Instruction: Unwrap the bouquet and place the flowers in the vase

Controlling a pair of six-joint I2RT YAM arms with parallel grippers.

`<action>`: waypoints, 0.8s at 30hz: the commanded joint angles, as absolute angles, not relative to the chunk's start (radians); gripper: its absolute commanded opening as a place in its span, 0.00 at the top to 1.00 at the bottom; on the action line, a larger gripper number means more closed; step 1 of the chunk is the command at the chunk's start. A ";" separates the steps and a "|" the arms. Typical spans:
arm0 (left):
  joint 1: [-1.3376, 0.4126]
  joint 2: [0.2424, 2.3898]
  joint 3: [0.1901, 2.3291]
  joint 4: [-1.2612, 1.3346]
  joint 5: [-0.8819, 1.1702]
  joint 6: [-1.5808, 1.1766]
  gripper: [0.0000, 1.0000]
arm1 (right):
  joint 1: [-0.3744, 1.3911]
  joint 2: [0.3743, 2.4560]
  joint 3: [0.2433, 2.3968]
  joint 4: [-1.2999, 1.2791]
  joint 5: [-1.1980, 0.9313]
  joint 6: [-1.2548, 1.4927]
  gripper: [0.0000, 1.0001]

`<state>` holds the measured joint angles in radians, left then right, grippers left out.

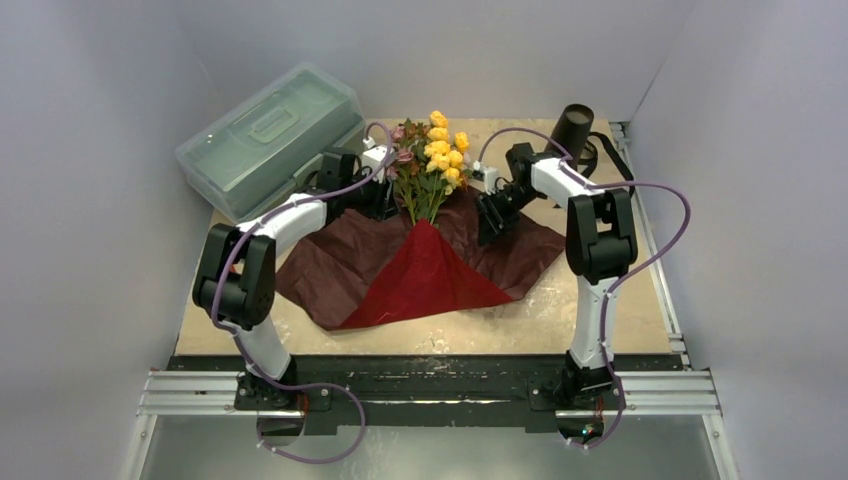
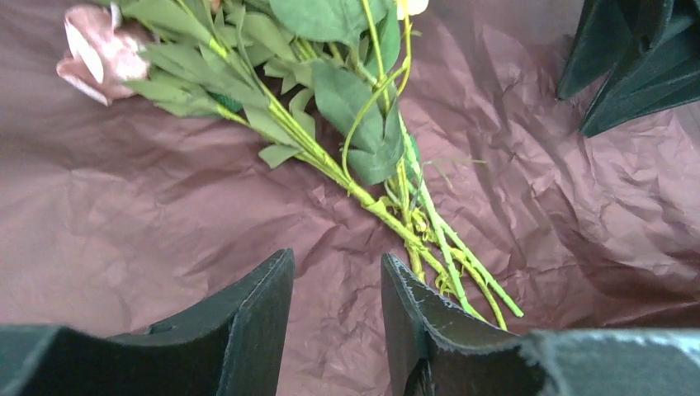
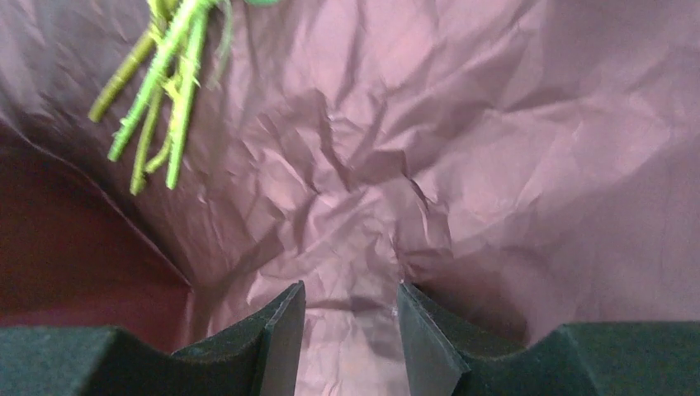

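At the centre of the top view, we see the flowers (image 1: pixel 437 160) lying on the opened wrapping, blooms toward the upper edge of the frame and stems pointing down at the peak of the red sheet (image 1: pixel 430 275). That sheet lies over the spread maroon paper (image 1: pixel 330 265) on the table (image 1: pixel 600 320). We find the vase (image 1: pixel 572 130) in the upper right, beyond the right arm and well apart from the bunch, and the plastic box (image 1: pixel 270 135) in the upper left. The left gripper (image 1: pixel 385 205) is low over the paper just left of the stems, and the right gripper (image 1: pixel 492 225) is just right of them. From the left wrist, the jaws are apart with only crumpled paper showing between them. The stems (image 2: pixel 429 231) run along just beside the right-hand finger, and a pink bloom (image 2: pixel 95 49) is at the upper left. From the right wrist, the jaws show a narrow gap with creases of paper running into it. We cannot tell whether a fold is nipped there. The stem ends lie at the upper left of that frame, apart from the fingers.
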<state>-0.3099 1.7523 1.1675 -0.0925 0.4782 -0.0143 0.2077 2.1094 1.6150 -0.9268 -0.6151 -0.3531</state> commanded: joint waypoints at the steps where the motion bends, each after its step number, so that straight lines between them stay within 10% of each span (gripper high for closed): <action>1: -0.310 1.775 1.154 -0.143 0.436 -0.022 0.58 | 0.198 2.097 1.591 -0.964 -0.535 -0.462 0.51; 24: -0.408 1.636 1.090 -0.307 0.668 0.476 0.53 | 0.014 2.073 1.486 -1.040 -0.309 -0.672 0.40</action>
